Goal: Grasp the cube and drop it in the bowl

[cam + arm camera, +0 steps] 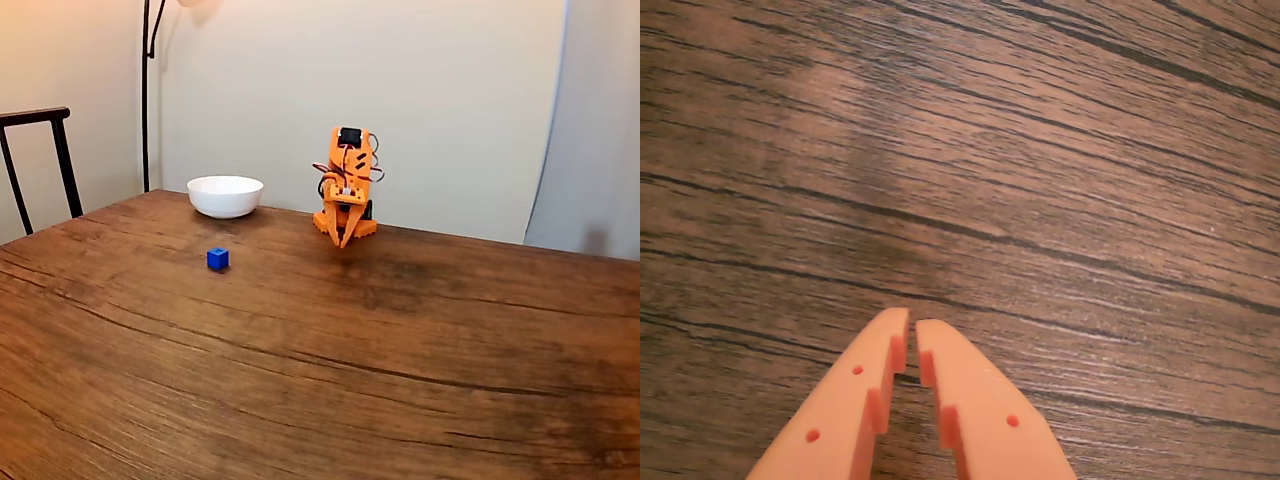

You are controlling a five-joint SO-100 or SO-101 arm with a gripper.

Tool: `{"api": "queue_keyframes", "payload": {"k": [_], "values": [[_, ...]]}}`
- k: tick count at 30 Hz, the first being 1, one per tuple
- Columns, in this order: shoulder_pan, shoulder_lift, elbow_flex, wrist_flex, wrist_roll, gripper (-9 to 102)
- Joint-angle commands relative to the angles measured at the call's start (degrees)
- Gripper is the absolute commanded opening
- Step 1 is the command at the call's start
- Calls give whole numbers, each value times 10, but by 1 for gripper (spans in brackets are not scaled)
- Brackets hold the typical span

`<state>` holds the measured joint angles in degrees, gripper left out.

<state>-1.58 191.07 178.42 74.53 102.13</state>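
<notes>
While the pincer [911, 330] hangs nearly closed and empty at centre, cube [218, 258] sits left, bowl [225, 195] upper left on the desk [400, 350].

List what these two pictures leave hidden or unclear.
- Bowl contents: fixed view, the near wall hides the inside.
- Cube far faces: fixed view, turned away; surface detail too small.
- Tool: wrist view, the bottom edge cuts off the fingers' bases; fixed view, too small to judge the gap.
- Chair: fixed view, cut by the left edge.
</notes>
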Motion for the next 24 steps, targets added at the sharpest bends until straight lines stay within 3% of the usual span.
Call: {"api": "queue_keyframes", "payload": {"k": [1, 10, 17, 24], "values": [[9, -6, -3, 13, -5, 0], [6, -12, -158, 1, -31, 0], [112, -25, -296, 61, -33, 0], [200, -235, -459, 55, -10, 0]]}}
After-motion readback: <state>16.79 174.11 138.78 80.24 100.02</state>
